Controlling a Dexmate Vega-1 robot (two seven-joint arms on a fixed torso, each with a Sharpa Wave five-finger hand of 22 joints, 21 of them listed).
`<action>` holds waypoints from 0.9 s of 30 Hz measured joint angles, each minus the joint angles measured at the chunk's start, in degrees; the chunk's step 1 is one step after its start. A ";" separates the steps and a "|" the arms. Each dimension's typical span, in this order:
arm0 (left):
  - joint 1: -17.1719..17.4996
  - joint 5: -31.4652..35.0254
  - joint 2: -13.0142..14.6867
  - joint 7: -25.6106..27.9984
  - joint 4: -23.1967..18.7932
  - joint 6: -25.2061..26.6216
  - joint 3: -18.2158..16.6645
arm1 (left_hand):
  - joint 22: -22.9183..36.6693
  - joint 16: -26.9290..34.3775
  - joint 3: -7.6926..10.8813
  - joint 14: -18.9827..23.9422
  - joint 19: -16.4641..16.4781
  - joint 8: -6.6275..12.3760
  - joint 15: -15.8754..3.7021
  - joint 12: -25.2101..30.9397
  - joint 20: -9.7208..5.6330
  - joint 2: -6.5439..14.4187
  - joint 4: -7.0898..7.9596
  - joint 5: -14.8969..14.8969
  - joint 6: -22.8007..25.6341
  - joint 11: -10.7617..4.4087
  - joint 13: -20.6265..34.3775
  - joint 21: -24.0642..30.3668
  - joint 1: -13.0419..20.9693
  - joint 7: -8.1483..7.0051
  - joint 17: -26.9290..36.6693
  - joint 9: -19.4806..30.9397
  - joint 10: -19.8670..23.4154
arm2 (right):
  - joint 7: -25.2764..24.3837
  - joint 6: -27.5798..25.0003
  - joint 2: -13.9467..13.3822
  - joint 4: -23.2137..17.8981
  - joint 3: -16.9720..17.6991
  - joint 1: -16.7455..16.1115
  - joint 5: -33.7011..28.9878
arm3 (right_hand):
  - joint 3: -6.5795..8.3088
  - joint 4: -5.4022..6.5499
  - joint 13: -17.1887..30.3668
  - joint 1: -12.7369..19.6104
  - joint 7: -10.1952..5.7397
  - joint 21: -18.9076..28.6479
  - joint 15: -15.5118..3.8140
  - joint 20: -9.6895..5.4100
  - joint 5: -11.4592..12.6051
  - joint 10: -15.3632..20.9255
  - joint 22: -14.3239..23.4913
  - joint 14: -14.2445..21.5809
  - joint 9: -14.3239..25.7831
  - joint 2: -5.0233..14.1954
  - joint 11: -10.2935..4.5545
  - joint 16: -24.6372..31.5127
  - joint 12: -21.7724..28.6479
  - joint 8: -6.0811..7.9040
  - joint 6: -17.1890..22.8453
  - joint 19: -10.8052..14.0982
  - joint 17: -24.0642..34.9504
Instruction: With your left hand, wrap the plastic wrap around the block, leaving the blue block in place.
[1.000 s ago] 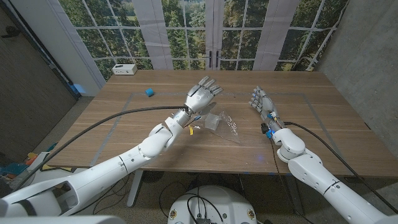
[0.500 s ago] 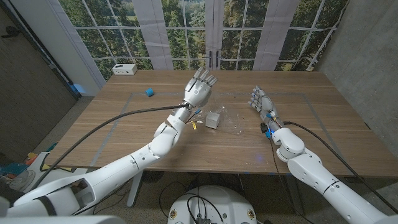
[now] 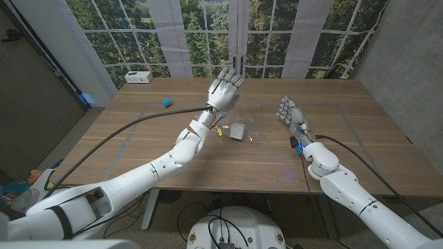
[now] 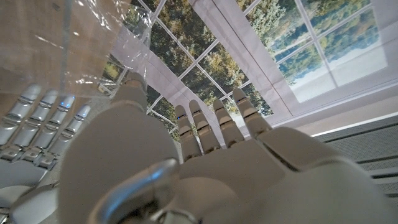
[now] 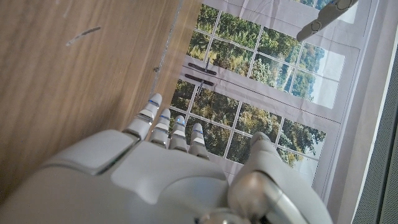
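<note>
Left hand lifted above the wrapped block, pulling film.

I have my left hand [image 3: 224, 88] raised over the worktop [image 3: 360, 138], fingers straight, a sheet of plastic wrap [image 4: 93, 46] draped by its thumb; I cannot tell whether it is pinched. The grey block [image 3: 238, 131] sits just below and beside this hand, film crumpled around it. The wrap looks light, clingy and easily torn, so I'd take it at a free edge. My right hand [image 3: 289, 112] waits, released, beyond the block; the blue block [image 3: 166, 102] lies well apart.
</note>
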 measured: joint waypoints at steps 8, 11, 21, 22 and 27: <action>-2.10 -0.69 2.65 -8.54 -3.91 -5.10 0.69 | 0.00 -0.21 -1.94 -3.72 -2.16 0.00 0.07 -0.98 0.91 -2.07 0.40 1.38 -5.46 1.23 0.00 -0.85 -1.95 0.89 0.08 -0.29 -4.74 | 0.26 0.65 0.06 0.45 0.20 -0.01 0.12 | 0.00 0.00 0.00 0.00 0.00 0.00 0.00 0.00 0.00 0.00 0.00 0.00 0.00 0.00 0.00 0.00 0.00 0.00 0.00 0.00 0.00; -3.02 -0.13 3.25 -18.40 -5.23 -9.23 0.93 | 0.00 -0.39 -2.63 -5.68 -2.88 0.00 0.16 -1.15 1.24 -3.02 0.79 2.16 -8.49 2.48 0.00 -1.50 -2.45 1.79 0.08 -0.29 -7.37 | 0.59 1.05 0.20 1.02 0.24 0.14 0.19 | 0.00 0.00 0.00 0.00 0.00 0.00 0.00 -0.32 0.00 0.00 0.00 0.00 0.00 0.00 0.00 0.00 0.00 0.00 0.00 0.31 0.00; -3.46 2.22 3.27 -27.64 -7.37 -11.72 0.25 | 0.00 -0.19 -5.89 -8.89 -4.88 0.06 2.56 -1.15 3.31 -5.10 2.90 4.01 -13.76 4.81 -0.11 -2.35 -6.26 4.44 0.63 -0.21 -11.13 | 1.02 1.60 0.16 1.43 0.50 -0.04 0.49 | 0.00 0.00 0.00 0.00 0.00 0.00 -0.01 -0.31 0.00 -0.01 0.00 -0.01 0.00 0.00 0.00 0.00 0.00 0.00 0.00 0.31 0.00; -3.48 2.22 3.35 -27.64 -7.57 -11.72 0.08 | 0.08 -0.16 -6.33 -8.89 -4.88 0.27 2.56 -1.10 3.31 -5.28 3.17 4.21 -13.62 4.66 -0.11 -2.35 -6.83 4.30 0.74 -0.15 -11.28 | 1.02 1.60 0.16 1.43 0.50 -0.04 0.50 | 0.00 0.00 0.00 0.00 0.00 0.00 -0.01 -0.31 0.00 0.00 0.00 -0.01 0.00 0.00 -0.01 0.00 0.00 0.00 0.00 0.31 0.00; -3.67 -1.29 4.74 -30.97 -10.01 -15.37 -2.54 | 0.29 0.02 -7.26 -10.50 -6.49 0.63 2.62 -0.70 2.78 -4.28 4.32 5.02 -12.92 4.30 -0.27 -3.16 -8.91 3.20 0.87 -0.27 -12.05 | 0.98 1.62 -0.05 1.13 0.71 -0.57 0.68 | 0.00 0.00 0.00 0.00 0.00 0.00 -0.01 -0.31 0.00 -0.01 0.00 -0.01 0.00 0.00 -0.01 0.00 0.00 0.00 0.00 0.31 0.00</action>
